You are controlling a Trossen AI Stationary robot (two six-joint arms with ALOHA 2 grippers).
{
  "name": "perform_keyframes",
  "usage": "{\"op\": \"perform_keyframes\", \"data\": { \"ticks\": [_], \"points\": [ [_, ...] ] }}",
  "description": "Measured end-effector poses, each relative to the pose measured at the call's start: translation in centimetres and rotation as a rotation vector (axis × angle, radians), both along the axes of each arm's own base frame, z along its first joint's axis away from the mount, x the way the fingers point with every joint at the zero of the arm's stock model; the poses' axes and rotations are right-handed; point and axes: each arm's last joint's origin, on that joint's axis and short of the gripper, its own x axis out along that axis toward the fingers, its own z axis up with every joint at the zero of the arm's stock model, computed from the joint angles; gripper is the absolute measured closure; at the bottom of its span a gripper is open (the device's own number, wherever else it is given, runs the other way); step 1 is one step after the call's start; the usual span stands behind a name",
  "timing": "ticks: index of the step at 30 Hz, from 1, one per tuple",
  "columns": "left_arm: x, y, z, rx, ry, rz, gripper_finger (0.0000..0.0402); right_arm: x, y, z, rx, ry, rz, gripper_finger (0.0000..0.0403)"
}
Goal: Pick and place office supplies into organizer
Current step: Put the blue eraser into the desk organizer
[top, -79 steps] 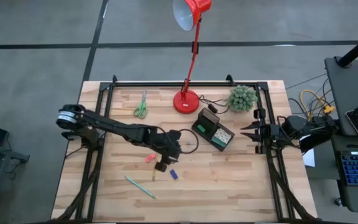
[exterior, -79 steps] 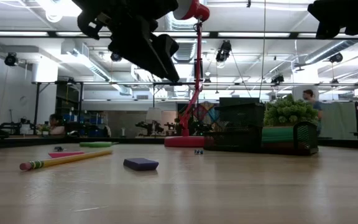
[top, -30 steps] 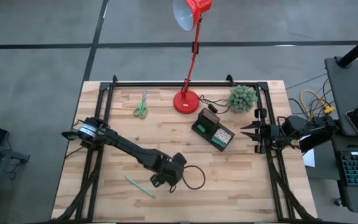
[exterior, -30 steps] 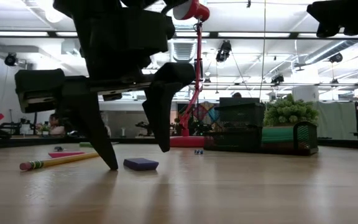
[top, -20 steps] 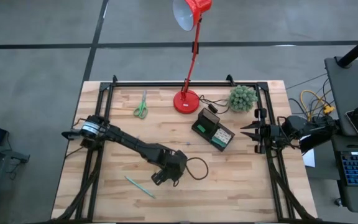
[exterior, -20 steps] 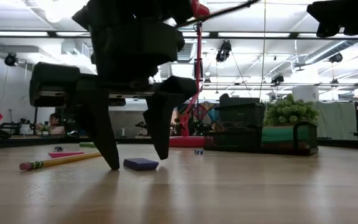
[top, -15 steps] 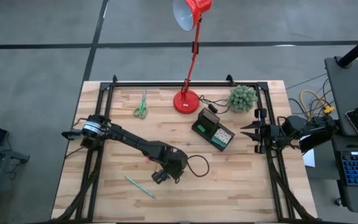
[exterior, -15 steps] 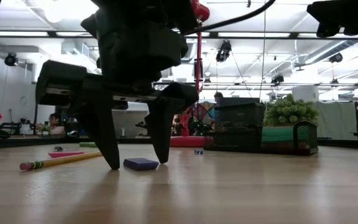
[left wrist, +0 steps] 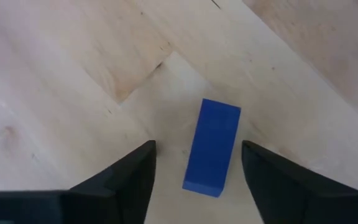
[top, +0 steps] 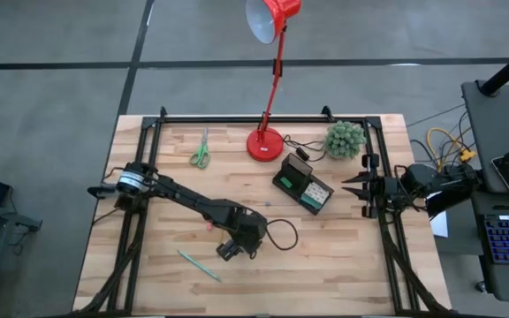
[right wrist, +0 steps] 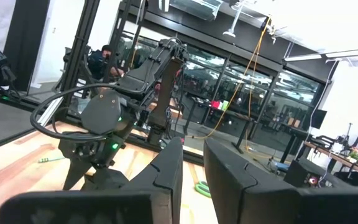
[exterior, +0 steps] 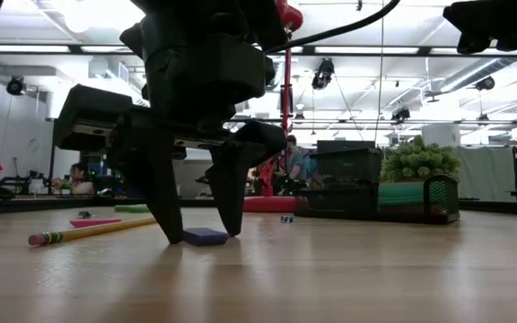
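Left gripper (exterior: 196,235) was down at the table, front-centre-left, straddling the blue piece (left wrist: 213,147). In the left wrist view the piece lay between the two fingers (left wrist: 120,180), a visible gap on each side, neither touching it. Jaws partly open, holding nothing. In the low view the fingertips reached the wood on either side of the piece.

Key relation: the piece's long axis ran roughly along the fingers' own direction, slightly tilted, so the jaws would close across its short width. That looked like a workable grasp line; the tilt could make it twist a little as the fingers meet it. It sat a bit closer to one finger than the other.

Blue piece: small flat rectangular block, solid blue, plain faces, lying flat on the wood. Probably an eraser, cannot confirm.

Left arm was clearly the nearer one. Right gripper (top: 363,196) was parked at the right edge of the table, well away; in its wrist view the fingers (right wrist: 169,163) stood close together with a narrow gap and nothing between them.

Organizer (top: 302,187) sat toward back-centre, just in front of the lamp base (top: 265,143), well apart from the blue piece. Pencil (exterior: 88,231) and pink pad (exterior: 95,222) lay on the table nearby; pen (top: 199,264) near the front; scissors (top: 201,151) at the back left.
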Motion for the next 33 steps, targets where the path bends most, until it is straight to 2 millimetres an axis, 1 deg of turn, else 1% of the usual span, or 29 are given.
{"op": "perform_keyframes", "data": {
  "ticks": [11,20,23,25,33],
  "points": [
    [0.01,-0.02,0.0,-0.001,-0.002,0.0,0.026,0.0,0.0,0.0,0.0,0.0,0.0,0.0346],
    [0.06,-0.03,0.02,-0.003,-0.008,0.001,0.034,0.0,0.0,0.0,-0.003,0.0,-0.001,0.0346],
    [0.11,-0.04,0.07,-0.017,-0.007,0.033,0.0361,0.0,0.0,0.0,-0.003,0.0,-0.001,0.0346],
    [0.11,-0.03,0.1,-0.022,-0.005,0.045,0.0367,0.0,0.0,0.0,-0.003,0.0,-0.001,0.0346],
    [0.12,-0.03,0.12,-0.023,-0.006,0.046,0.0369,0.0,0.0,0.0,-0.003,0.0,-0.001,0.0346]
  ]
}}
